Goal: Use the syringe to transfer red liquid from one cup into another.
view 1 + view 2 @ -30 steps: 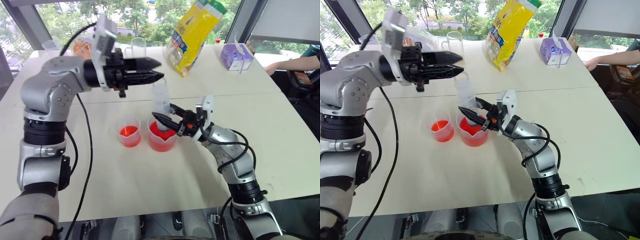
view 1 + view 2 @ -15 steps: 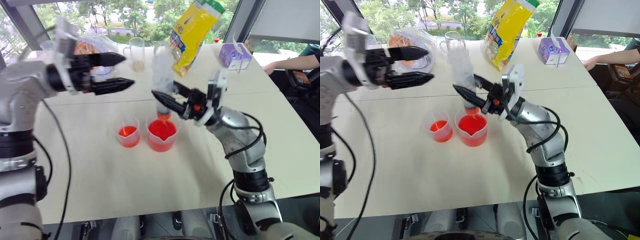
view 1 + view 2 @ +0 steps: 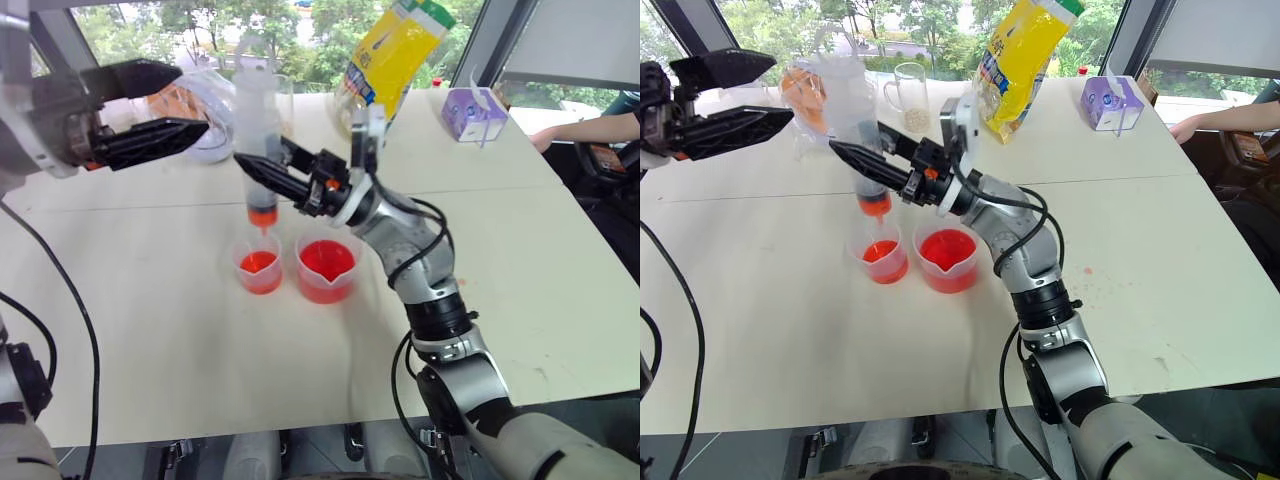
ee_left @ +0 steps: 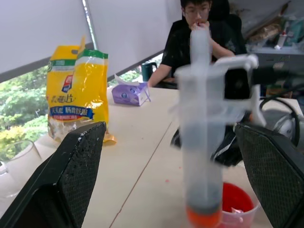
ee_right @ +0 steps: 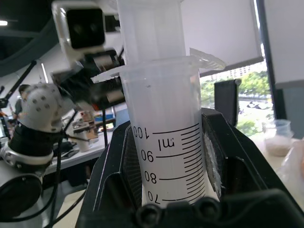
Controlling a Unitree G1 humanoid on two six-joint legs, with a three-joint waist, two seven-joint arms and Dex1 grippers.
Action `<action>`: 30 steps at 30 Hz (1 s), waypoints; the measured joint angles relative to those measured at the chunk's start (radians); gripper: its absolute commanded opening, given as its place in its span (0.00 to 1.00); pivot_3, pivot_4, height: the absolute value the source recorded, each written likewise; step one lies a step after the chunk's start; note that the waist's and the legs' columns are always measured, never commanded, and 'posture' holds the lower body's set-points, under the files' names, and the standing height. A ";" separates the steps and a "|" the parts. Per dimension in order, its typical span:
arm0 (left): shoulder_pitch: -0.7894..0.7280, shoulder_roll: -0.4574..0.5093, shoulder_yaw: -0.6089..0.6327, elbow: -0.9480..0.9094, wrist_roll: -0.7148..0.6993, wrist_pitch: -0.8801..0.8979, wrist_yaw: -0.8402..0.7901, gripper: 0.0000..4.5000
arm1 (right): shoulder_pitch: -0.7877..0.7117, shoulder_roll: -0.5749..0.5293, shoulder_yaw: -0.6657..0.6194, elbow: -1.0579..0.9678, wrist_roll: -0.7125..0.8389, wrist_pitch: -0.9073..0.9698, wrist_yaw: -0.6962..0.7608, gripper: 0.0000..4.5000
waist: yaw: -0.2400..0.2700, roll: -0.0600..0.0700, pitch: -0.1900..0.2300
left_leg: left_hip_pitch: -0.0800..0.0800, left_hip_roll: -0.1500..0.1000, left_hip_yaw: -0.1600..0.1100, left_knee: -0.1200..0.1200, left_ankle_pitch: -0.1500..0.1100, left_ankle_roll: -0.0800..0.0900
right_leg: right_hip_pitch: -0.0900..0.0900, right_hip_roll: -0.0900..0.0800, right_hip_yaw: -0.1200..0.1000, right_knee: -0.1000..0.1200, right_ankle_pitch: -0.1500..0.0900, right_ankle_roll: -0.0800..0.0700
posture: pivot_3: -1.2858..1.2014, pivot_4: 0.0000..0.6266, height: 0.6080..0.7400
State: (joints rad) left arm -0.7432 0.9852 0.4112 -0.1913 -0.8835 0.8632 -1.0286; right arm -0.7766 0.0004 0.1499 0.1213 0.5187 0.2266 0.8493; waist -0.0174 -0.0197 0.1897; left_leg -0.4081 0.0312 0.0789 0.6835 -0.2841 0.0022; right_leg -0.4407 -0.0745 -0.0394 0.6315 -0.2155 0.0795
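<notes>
- right claw (image 3: 262,168) clenched on the syringe (image 3: 257,140), barrel held upright with the tip pointing down.
- syringe hanging over the small cup (image 3: 259,266), tip just above its rim and not touching; a band of red liquid (image 3: 263,214) at the bottom of the barrel, plunger down low just above it.
- small cup standing on the white bench (image 3: 200,340), red inside, just beside the spouted cup (image 3: 326,268) on that cup's left.
- spouted cup also holding red, clear of both claws.
- left claw (image 3: 160,110) released, fingers spread wide, holding nothing, raised off to the left of the syringe and apart from it.
- farther back on the bench: yellow bag (image 3: 392,62), glass mug (image 3: 906,95), purple tissue box (image 3: 472,112).
- a person's arm (image 3: 585,128) resting at the far right edge.
</notes>
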 measured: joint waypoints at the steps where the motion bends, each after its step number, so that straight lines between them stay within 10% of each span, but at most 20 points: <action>1: 0.006 0.000 0.005 -0.015 -0.009 0.007 0.010 0.98 | 0.014 0.003 0.013 0.011 -0.010 -0.013 0.012 0.31 | 0.002 0.000 0.000 | 0.000 0.000 0.000 0.000 0.000 0.000 | 0.000 0.000 0.000 0.000 0.000 0.000 | 0.52 0.24 1.00; 16: 0.023 -0.105 -0.114 -0.078 -0.053 0.013 0.113 0.98 | 0.070 0.009 0.058 0.043 -0.083 -0.048 0.059 0.31 | 0.000 0.000 0.000 | 0.001 0.000 0.000 0.000 0.001 -0.001 | 0.000 0.000 0.000 0.000 0.000 0.000 | 0.52 0.24 1.00; 20: 0.023 -0.120 -0.123 -0.073 -0.052 0.005 0.116 0.72 | 0.070 0.009 0.059 0.043 -0.094 -0.051 0.059 0.31 | -0.001 0.000 0.000 | 0.001 0.000 0.000 0.000 0.001 -0.001 | 0.000 0.000 0.000 0.000 0.000 0.000 | 0.52 0.24 1.00; 26: 0.021 -0.120 -0.123 -0.066 -0.056 0.002 0.117 0.06 | 0.071 0.010 0.058 0.044 -0.104 -0.054 0.060 0.31 | 0.000 0.000 0.000 | 0.000 0.000 0.000 0.000 0.001 -0.001 | 0.000 0.000 0.000 0.000 0.000 0.000 | 0.52 0.24 1.00; 30: 0.021 -0.120 -0.123 -0.066 -0.065 0.003 0.118 0.03 | 0.071 0.010 0.057 0.044 -0.106 -0.059 0.061 0.31 | 0.000 0.000 0.000 | 0.000 0.000 0.000 0.000 0.001 -0.001 | 0.000 0.000 0.000 0.000 0.000 0.000 | 0.52 0.24 1.00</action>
State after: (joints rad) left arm -0.7222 0.8649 0.2883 -0.2577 -0.9489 0.8657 -0.9102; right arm -0.7058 0.0101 0.2072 0.1655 0.4125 0.1676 0.9099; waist -0.0172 -0.0200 0.1896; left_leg -0.4077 0.0310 0.0791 0.6835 -0.2833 0.0009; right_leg -0.4406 -0.0744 -0.0394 0.6319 -0.2152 0.0790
